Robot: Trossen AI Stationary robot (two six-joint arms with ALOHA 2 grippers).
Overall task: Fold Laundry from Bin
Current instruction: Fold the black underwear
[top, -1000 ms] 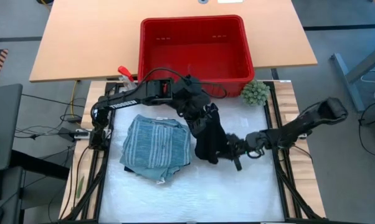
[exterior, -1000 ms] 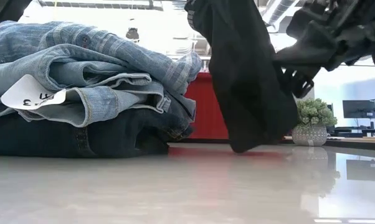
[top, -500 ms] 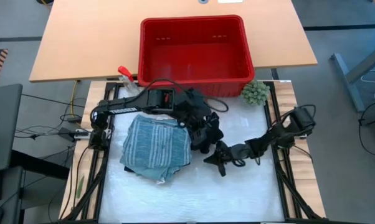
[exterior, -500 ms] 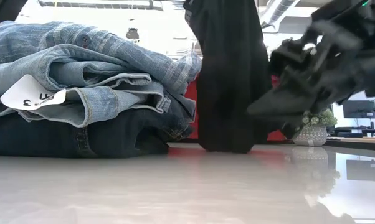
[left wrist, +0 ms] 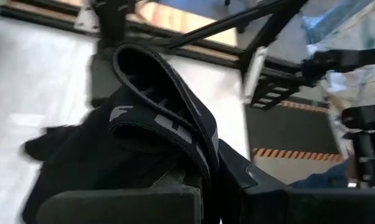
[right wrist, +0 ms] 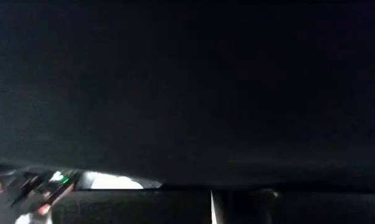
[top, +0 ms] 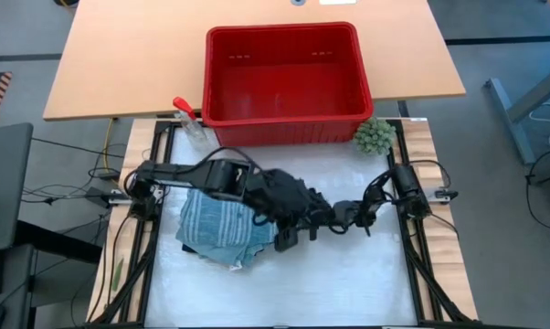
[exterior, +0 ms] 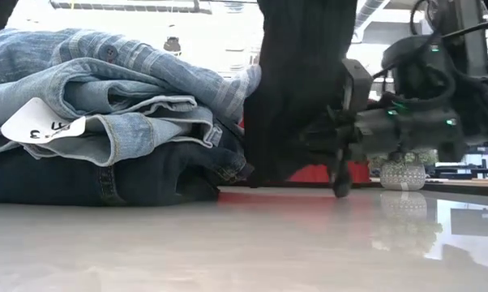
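My left gripper (top: 289,219) sits high over the middle of the white work mat (top: 348,283), its fingers clamped on the small black piece (top: 298,203). In the left wrist view I see that black piece (left wrist: 144,137) bunched between the fingers, its thick band with pale lettering looped up over them. From table height the black piece (exterior: 297,89) hangs as a dark curtain down to the mat, just beside the folded stack.

My right gripper (top: 334,219) is at three o'clock of the left one, well below it, fingers drawn together and pressed against the same black cloth. Whether it actually grips the cloth I cannot tell; the right wrist view is filled with dark fabric (right wrist: 187,87). In the low view the right gripper (exterior: 339,162) points into the side of the hanging cloth.

At nine o'clock of the grippers lies the folded stack: the striped shirt (top: 220,215) on top, light denim jeans (exterior: 106,122) under it with a white tag (exterior: 41,122), and the dark navy piece (exterior: 90,178) at the bottom, resting on the mat.

At twelve o'clock, well apart, the red bin (top: 284,73) stands on the wooden table (top: 120,64). A spray bottle (top: 188,119) lies near its left corner, and a small potted green plant at its right corner.
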